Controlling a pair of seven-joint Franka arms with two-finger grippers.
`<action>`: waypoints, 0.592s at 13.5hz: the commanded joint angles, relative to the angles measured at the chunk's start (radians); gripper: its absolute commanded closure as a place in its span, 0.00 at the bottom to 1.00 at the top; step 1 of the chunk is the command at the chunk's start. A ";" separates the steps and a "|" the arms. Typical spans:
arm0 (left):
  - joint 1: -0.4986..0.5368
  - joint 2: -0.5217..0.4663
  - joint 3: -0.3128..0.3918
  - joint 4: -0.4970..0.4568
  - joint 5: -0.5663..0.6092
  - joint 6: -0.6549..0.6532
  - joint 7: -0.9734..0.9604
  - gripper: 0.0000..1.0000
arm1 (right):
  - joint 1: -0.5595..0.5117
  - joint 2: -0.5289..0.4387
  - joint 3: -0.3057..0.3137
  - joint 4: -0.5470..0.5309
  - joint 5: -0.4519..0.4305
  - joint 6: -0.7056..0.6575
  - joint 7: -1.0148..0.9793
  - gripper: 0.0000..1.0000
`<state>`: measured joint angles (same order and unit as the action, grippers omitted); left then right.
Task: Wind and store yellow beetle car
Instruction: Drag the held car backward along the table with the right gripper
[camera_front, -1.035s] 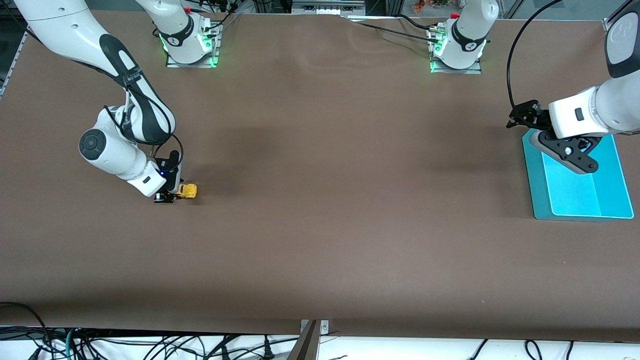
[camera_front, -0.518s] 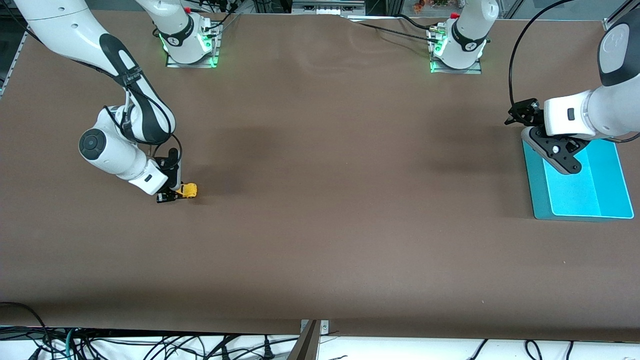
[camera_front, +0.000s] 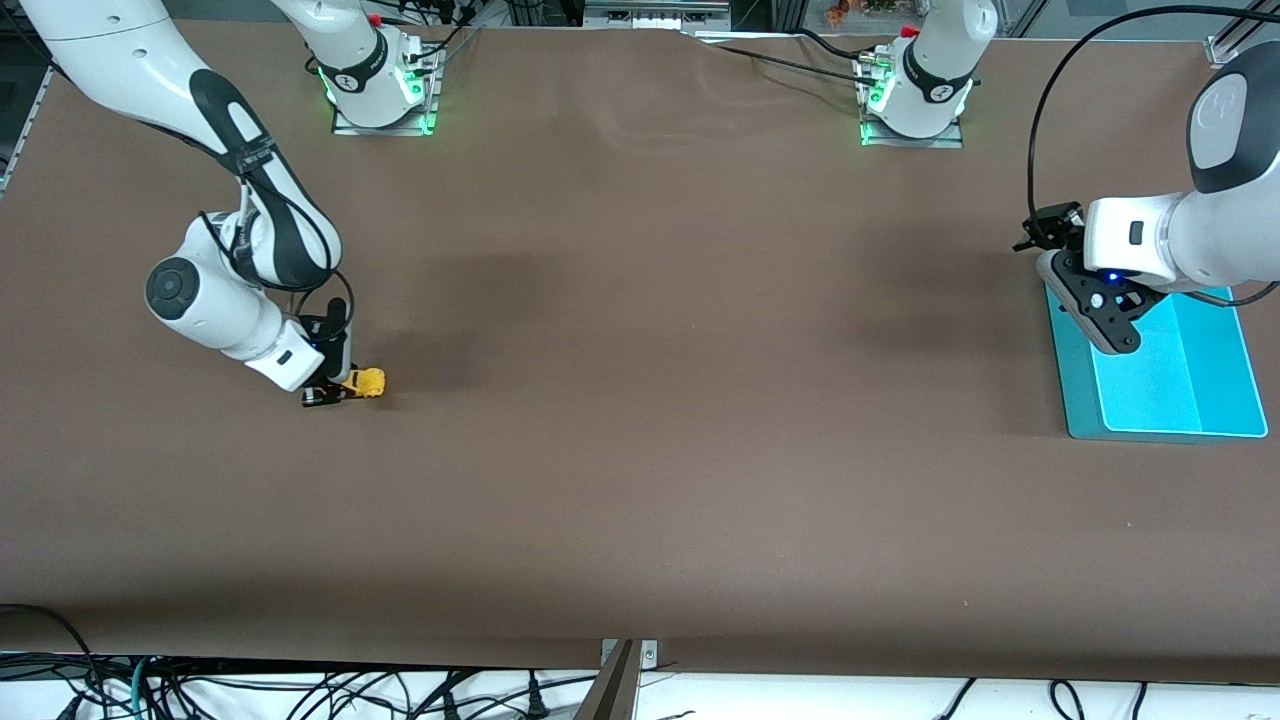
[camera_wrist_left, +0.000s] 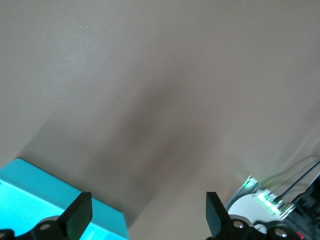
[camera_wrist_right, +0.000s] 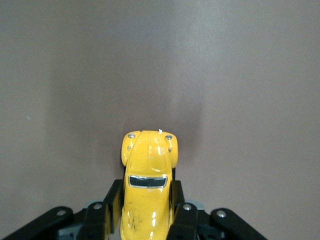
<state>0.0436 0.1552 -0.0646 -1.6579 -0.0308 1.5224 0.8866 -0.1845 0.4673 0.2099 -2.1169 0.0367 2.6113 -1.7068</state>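
Yellow beetle car (camera_wrist_right: 148, 192) is gripped on both flanks by the black fingers (camera_wrist_right: 113, 200) of the right hand (camera_front: 330, 388), which is closed on the rear half of the body while the rounded nose points away from the wrist. In the front view the car (camera_front: 365, 381) is seen low on the brown desk (camera_front: 640, 400), toward the right arm's end; whether its wheels touch the surface cannot be told with certainty, though it appears to sit on or just over it. The winding step is judged to be in hand: with the car pinched and held at the surface, a pull-back stroke along the desk seems to be what is being carried out or prepared. For that, the wheels need to be pressed lightly down and drawn backward in a straight line, without the small glossy body being let slip between the pads. Toward the left arm's end, the left hand (camera_front: 1098, 310) is held over the edge of a turquoise tray (camera_front: 1215, 400), its fingers (camera_wrist_left: 80, 216) spread wide with nothing between them; that arm waits. The tray is taken to be the storage place, well apart from the car, so the storing is not yet done.
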 joint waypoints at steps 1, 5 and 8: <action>0.005 -0.008 -0.007 -0.013 0.043 0.041 0.101 0.00 | -0.044 0.071 -0.006 0.003 0.003 0.042 -0.091 0.90; 0.005 -0.002 -0.006 -0.033 0.043 0.114 0.258 0.00 | -0.108 0.073 -0.006 -0.005 0.003 0.033 -0.209 0.91; 0.007 0.001 -0.006 -0.033 0.043 0.125 0.304 0.00 | -0.148 0.074 -0.006 -0.005 0.003 0.030 -0.275 0.90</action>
<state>0.0437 0.1618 -0.0649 -1.6801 -0.0135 1.6295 1.1361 -0.2935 0.4683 0.2083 -2.1167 0.0425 2.6191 -1.9051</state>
